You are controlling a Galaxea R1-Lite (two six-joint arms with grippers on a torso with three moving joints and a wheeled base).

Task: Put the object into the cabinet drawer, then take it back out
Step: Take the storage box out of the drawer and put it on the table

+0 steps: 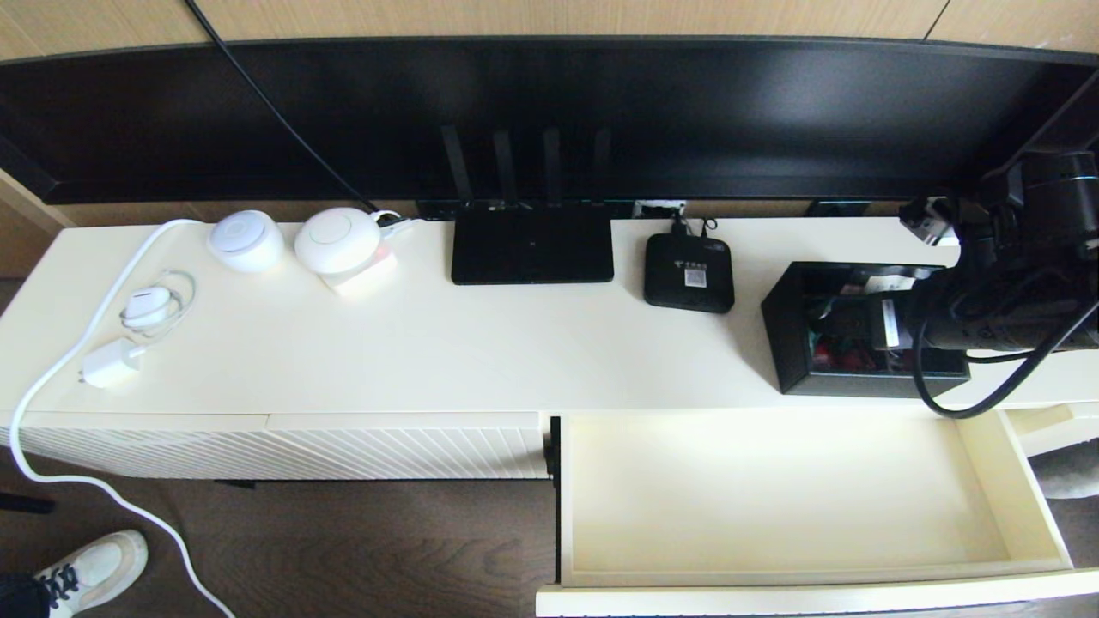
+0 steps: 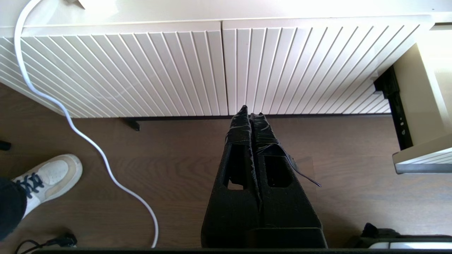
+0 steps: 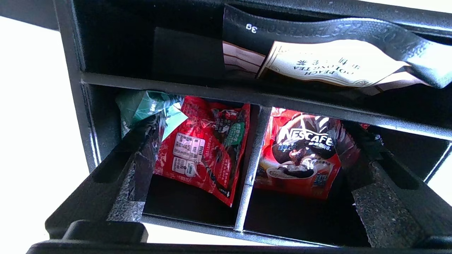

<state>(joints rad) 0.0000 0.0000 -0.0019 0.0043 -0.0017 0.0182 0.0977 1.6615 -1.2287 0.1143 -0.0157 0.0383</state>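
Inside the organizer box (image 3: 84,77), right gripper (image 3: 247,183) spread over NESCAFE sachet (image 3: 300,155); tea packet (image 3: 328,63) reads PEACH OOLONG TEA.

Left tool (image 2: 251,112): black fingers (image 2: 240,141) pressed together, tips closed, hanging over the wooden floor (image 2: 176,169) just in front of the cabinet base. Cabinet shows two closed cream front panels (image 2: 141,70) with diagonal ribs, meeting at a vertical seam above the tool tips. At the far edge of this view, the cabinet drawer (image 2: 420,106) stands pulled out, a black slide rail (image 2: 397,109) exposed beside it. A white cable (image 2: 88,141) drops from the cabinet top and curves across the floor. A white sneaker (image 2: 49,176) with dark laces rests on the floor near the cable.
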